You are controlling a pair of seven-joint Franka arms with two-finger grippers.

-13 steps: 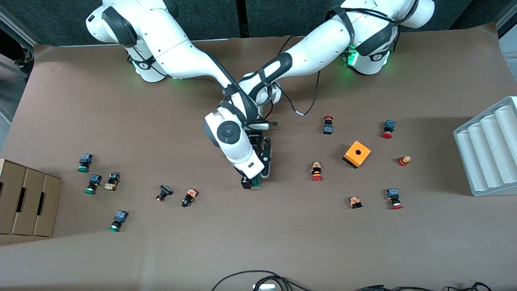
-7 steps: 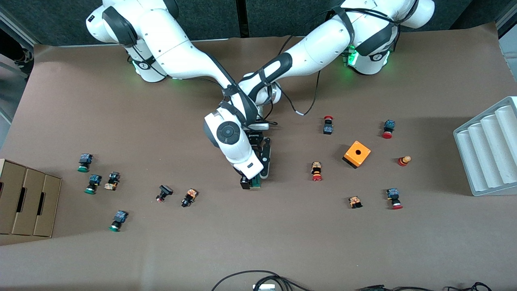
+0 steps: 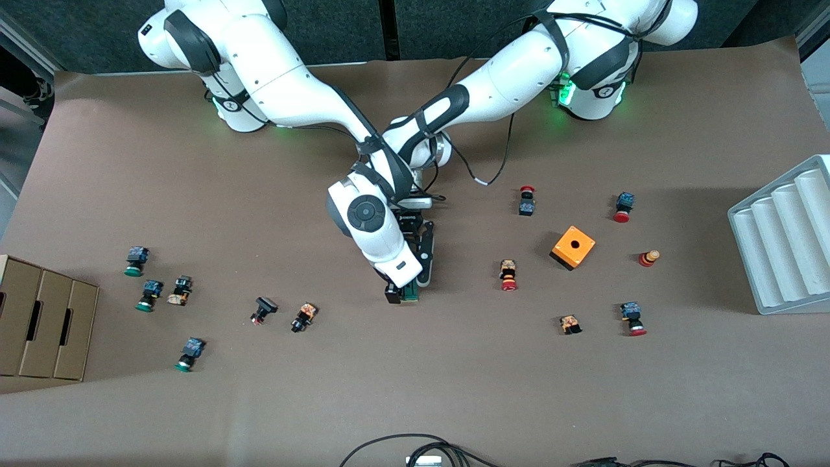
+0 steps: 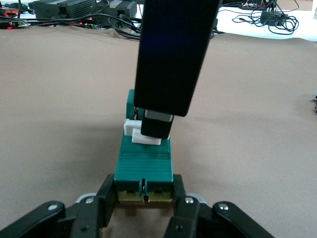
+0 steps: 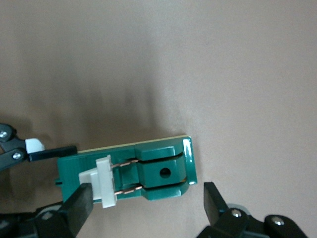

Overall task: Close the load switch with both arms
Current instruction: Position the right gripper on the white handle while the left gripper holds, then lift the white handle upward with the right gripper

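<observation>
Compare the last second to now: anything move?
Barely. The right hand edged slightly away from the front camera along the narrow green rectangular load switch, one finger on its white lever piece. Unchanged: the left hand stays clamped on the switch's end; the orange box with a hole hasn't shifted.

The load switch (image 5: 141, 173) is a narrow green block lying flat on the brown table (image 3: 454, 389), with a white lever piece (image 5: 101, 181) on top joined to the green body by two thin copper strips. The left pincer (image 4: 143, 208) clamps one short end. One finger (image 4: 171, 54) of the spread right pincer (image 5: 148, 208) touches the lever from above.
</observation>
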